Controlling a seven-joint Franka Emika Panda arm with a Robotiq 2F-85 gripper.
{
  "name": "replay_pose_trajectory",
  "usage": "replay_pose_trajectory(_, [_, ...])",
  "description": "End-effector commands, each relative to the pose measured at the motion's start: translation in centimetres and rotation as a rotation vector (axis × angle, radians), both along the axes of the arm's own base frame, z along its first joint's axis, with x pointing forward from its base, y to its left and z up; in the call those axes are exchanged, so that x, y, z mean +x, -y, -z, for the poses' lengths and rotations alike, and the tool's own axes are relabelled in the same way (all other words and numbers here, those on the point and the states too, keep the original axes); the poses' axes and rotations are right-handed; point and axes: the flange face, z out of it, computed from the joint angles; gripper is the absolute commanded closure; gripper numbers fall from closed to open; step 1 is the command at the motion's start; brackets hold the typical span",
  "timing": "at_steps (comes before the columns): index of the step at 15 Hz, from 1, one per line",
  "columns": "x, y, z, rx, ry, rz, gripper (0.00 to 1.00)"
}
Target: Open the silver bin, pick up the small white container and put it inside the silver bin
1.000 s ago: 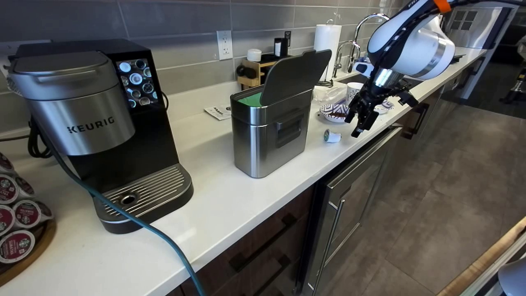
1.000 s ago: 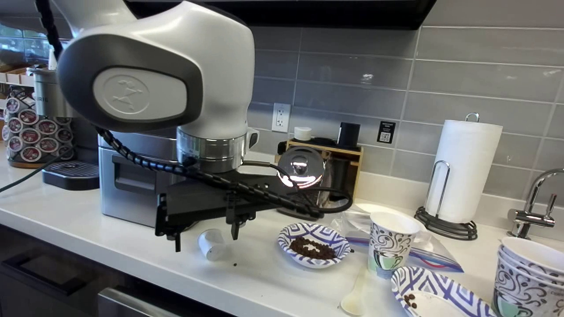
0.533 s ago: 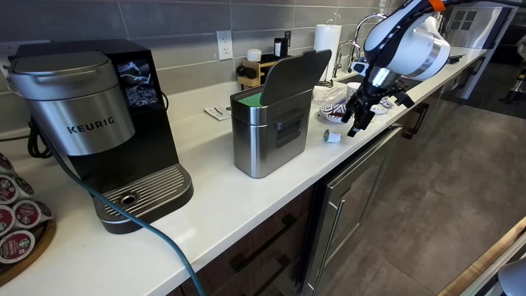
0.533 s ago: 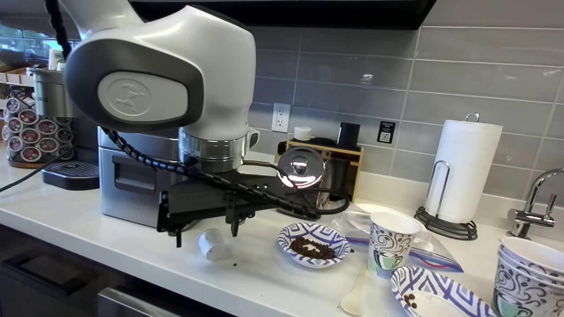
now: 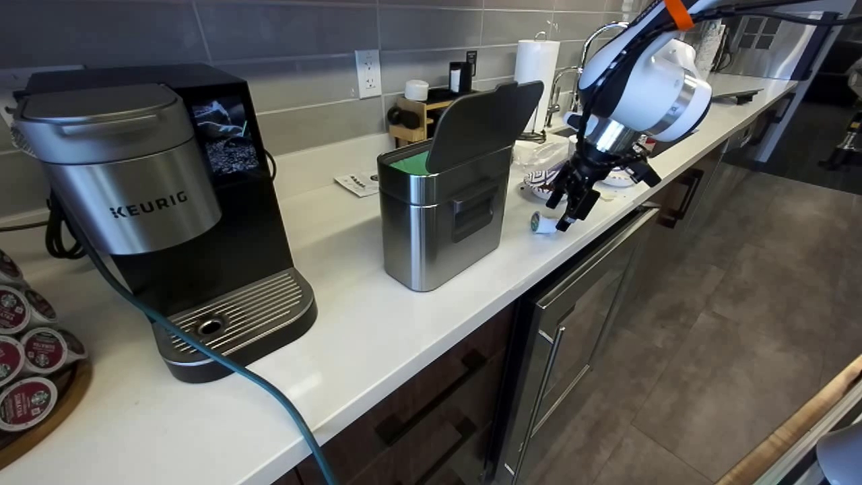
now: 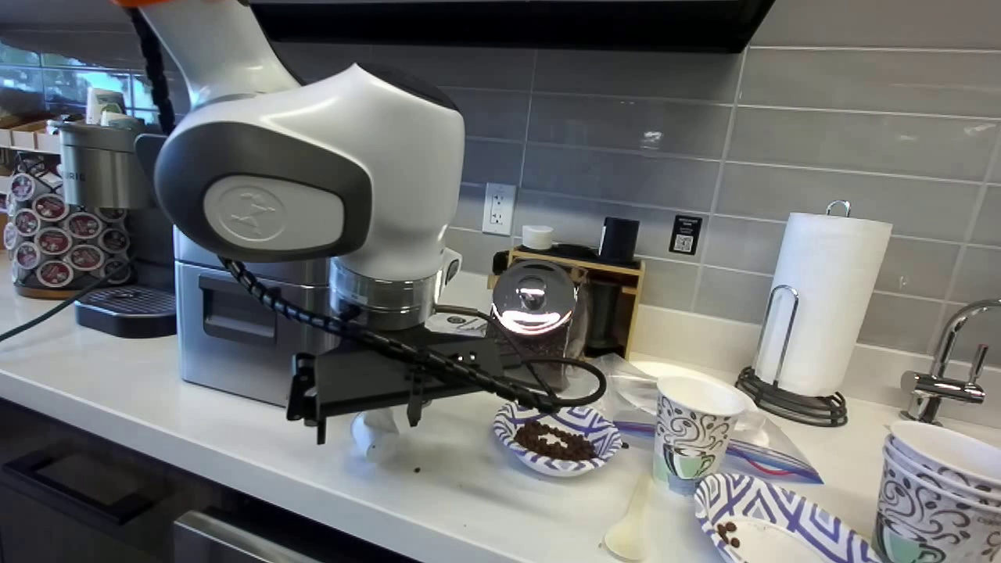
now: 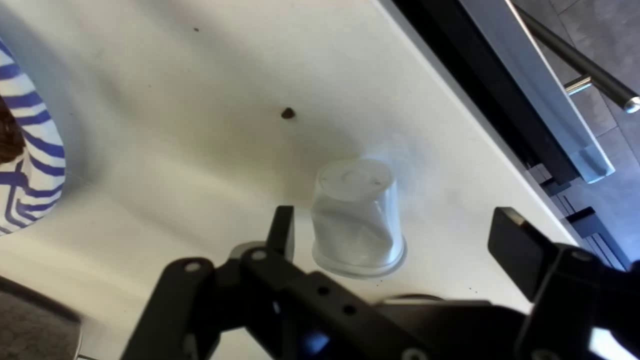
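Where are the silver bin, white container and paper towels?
Silver bin (image 5: 441,236), in an exterior view: side wall.
White container (image 7: 355,225), in the wrist view: dented side.
Paper towels (image 6: 833,305), in an exterior view: roll's middle.

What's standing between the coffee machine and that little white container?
The silver bin does: both exterior views show it between the coffee machine and the little white container.

arm (image 6: 270,148): cropped by the top edge in both exterior views. silver bin (image 6: 227,363): partly hidden behind the arm in an exterior view. small white container (image 6: 367,446): upper edge covered by the gripper (image 6: 367,432) in an exterior view. patterned bowl (image 7: 42,142): cut off by the left edge of the wrist view, its contents (image 7: 9,134) blurred. dark speck (image 7: 288,113) on the counter (image 7: 165,125): too small to identify. card (image 5: 357,184): wording too small to read.
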Motion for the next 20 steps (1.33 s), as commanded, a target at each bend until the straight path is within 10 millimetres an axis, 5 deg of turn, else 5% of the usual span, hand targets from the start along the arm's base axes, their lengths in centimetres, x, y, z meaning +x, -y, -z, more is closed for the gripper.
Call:
replay_pose_trajectory(1, [1.2,0.1,1.7,0.009,0.015,-0.005,0.00])
replay_pose_trajectory(4, [1.9,0.1,2.1,0.018,0.021,-0.015,0.03])
replay_pose_trajectory(6, [2.2,0.0,2.3,0.023,0.023,-0.022,0.28])
replay_pose_trajectory(15, [1.8,1.0,1.2,0.020,0.010,0.002,0.90])
replay_pose_trajectory(20, [1.0,1.8,-2.1,0.044,-0.007,0.027,0.94])
